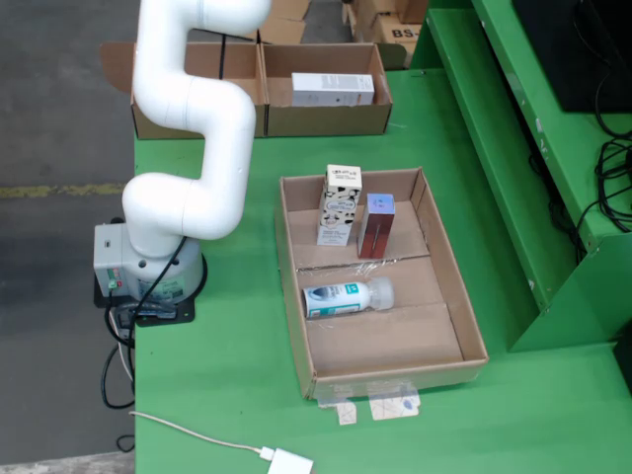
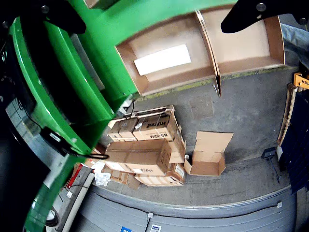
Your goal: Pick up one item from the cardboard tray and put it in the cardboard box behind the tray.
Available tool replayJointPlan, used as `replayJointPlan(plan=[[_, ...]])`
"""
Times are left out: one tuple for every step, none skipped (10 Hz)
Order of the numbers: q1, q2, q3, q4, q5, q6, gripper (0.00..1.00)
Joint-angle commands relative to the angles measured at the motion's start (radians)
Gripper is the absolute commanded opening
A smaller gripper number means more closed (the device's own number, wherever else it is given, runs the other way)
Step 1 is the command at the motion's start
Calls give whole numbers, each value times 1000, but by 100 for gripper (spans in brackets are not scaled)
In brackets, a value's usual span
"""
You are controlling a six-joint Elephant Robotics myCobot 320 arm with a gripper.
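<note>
- The gripper [image 2: 159, 9] shows only in the riding view, as two dark fingertips [image 2: 251, 12] at the top corners. They stand wide apart with nothing between them, so the jaws are open and empty. It is out of frame in the still view.
- It looks down past the table edge at the cardboard box [image 2: 241, 60], whose left compartment in this view holds a flat white carton [image 2: 162, 59].
- The cardboard tray [image 1: 449, 316] sits in the middle of the green table [image 1: 227, 385] in the still view, just in front of that box.
- Three items are in it: a patterned carton [image 1: 339, 204] and a slim reddish box [image 1: 376, 225] standing upright side by side at the far end, and a white bottle [image 1: 341, 297] lying on its side near the middle.
- The two cartons look light and stiff, with flat faces that suit a pinch across the narrow sides; squeezed hard, they would probably dent.
- Standing tall, they could tip if nudged.
- The bottle looks smooth and round and may roll or slip; across its labelled body seems the best hold.
</note>
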Motion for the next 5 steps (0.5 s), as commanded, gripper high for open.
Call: replayJointPlan(plan=[[-354,211,26,-523,86,-58,100],[-518,64,466,-847,162,-130,100],[-685,32,543,-874,221,-224,100],[-685,32,543,-874,221,-224,100],[-866,-19,693,-960,274,-300,100]])
